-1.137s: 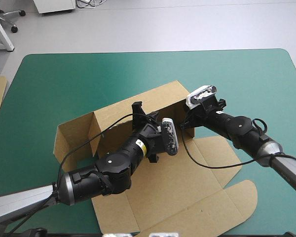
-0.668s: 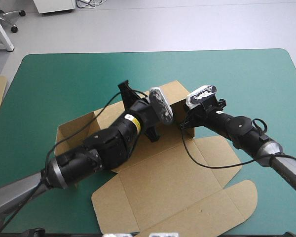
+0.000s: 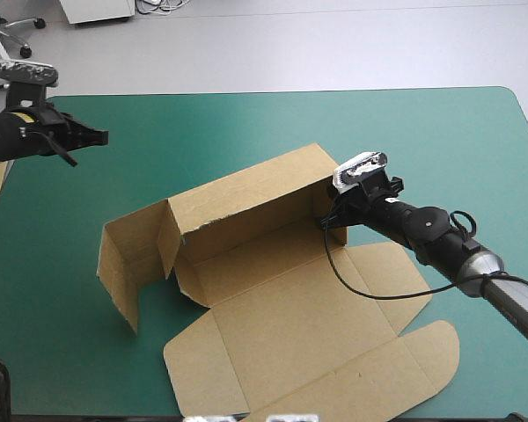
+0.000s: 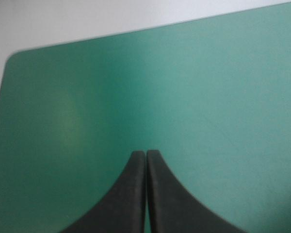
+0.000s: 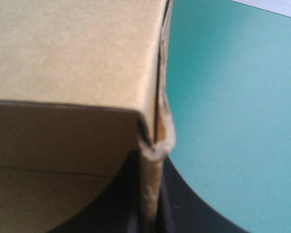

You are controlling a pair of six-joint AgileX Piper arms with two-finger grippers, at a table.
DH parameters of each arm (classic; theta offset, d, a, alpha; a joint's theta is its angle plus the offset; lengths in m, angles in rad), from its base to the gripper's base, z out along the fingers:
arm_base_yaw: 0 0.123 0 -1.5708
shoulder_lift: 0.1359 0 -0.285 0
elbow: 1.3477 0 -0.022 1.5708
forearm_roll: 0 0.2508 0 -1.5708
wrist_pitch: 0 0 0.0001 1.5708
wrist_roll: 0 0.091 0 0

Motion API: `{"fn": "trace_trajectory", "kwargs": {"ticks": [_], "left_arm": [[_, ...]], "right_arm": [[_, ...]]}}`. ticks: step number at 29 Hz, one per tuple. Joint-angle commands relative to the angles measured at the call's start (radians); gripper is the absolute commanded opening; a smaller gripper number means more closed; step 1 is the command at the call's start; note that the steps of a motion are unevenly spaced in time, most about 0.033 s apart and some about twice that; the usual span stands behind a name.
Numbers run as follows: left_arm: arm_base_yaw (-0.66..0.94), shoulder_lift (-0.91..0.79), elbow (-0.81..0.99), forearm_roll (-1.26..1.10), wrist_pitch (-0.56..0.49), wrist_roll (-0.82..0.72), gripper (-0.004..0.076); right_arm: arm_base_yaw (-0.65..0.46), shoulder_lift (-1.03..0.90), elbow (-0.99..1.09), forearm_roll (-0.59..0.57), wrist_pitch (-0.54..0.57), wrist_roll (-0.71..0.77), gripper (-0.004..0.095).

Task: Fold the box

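Left gripper [image 3: 93, 136] sits at upper left of the high view, over the teal-green cover [image 3: 405, 132] near the table's far left corner, well apart from the box [image 3: 282, 299]. Its black fingers [image 4: 128, 199] are pressed together in one pointed arch. Right gripper [image 3: 330, 220] is right of centre, clamped on the box's right end wall, with the board edge pinched between its fingers in the right wrist view. Box at centre frame: long back wall [image 3: 246, 189] upright, left end wall [image 3: 123, 255] upright, small flap [image 3: 187, 280] leaning inward at the left corner. Lid [image 3: 334, 352] lies flat toward lower right. Inside, the box's own brown floor shows.
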Motion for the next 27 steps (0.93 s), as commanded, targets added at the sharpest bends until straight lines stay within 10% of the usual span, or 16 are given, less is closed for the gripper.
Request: {"fn": "trace_trajectory", "kwargs": {"ticks": [1, 14, 27], "left_arm": [[0.137, 0.021, -0.030, -0.247, 0.044, 0.101, -0.0009], [0.180, 0.097, -0.029, -0.297, 0.005, 0.176, -0.0014], [0.180, 0.129, -0.029, -0.297, -0.004, 0.176, -0.0014]], "right_arm": [[-0.009, -0.037, -0.031, -0.040, 0.019, 0.083, -0.0018], [-0.112, -0.052, -0.219, -0.920, 0.357, 0.973, -0.0018], [-0.112, -0.026, -0.593, -1.016, 0.741, 1.176, -0.0018]]}}
